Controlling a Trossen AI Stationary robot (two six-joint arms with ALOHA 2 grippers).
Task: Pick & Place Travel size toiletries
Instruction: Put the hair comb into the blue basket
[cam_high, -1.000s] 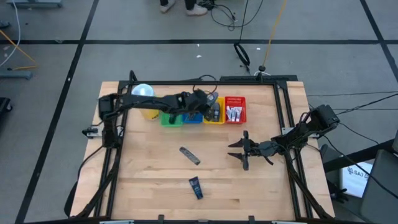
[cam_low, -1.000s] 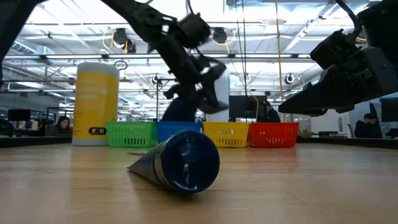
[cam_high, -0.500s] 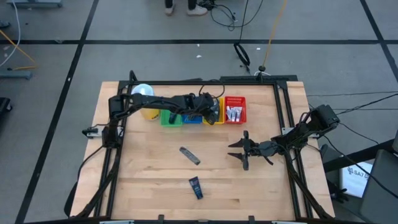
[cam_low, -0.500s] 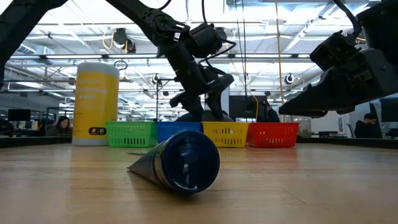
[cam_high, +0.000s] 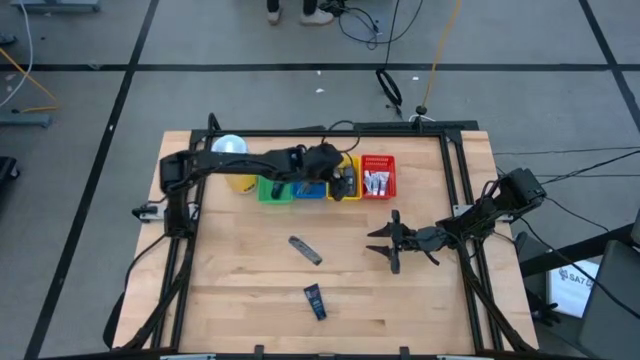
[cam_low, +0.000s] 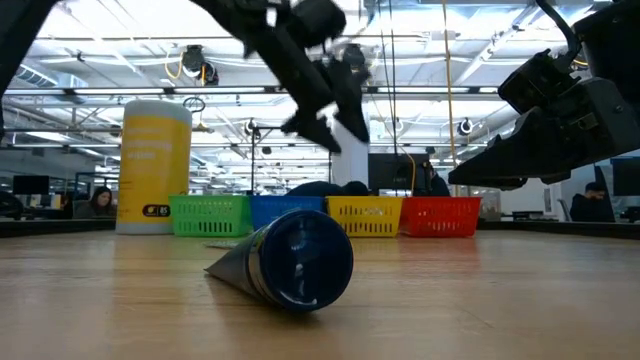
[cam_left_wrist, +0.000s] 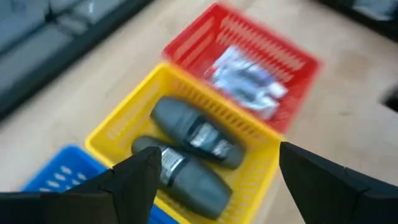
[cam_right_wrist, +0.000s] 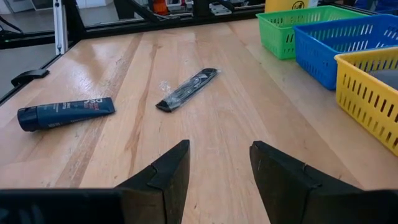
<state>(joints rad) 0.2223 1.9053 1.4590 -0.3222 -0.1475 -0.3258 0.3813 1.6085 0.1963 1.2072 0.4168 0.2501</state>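
My left gripper (cam_left_wrist: 217, 158) hovers open and empty above the yellow basket (cam_left_wrist: 124, 118) at the table's far side (cam_high: 345, 180). Two dark grey oval sticks (cam_left_wrist: 196, 132) (cam_left_wrist: 186, 177) lie side by side on that basket's floor. A dark blue tube (cam_high: 315, 300) (cam_right_wrist: 65, 112) lies on its side near the table's near edge. A flat grey sachet (cam_high: 305, 250) (cam_right_wrist: 186, 89) lies flat on the wood at mid-table. My right gripper (cam_high: 372, 241) waits open over the right half of the table, pointing toward the table's left, fingers apart (cam_right_wrist: 219, 149), touching nothing.
Four small baskets stand in a row along the far edge: green (cam_high: 272, 190), blue (cam_high: 308, 190), yellow, and red (cam_left_wrist: 298, 56) with silvery sachets (cam_left_wrist: 249, 81) inside. A tall yellow canister (cam_high: 232, 160) stands left of them. Bare wood lies between the sachet and my right gripper.
My left gripper dipped into the yellow basket, let go of the grey stick it carried, and rose again with its fingers apart. The stick now lies in the basket beside the other one. My right arm has kept still.
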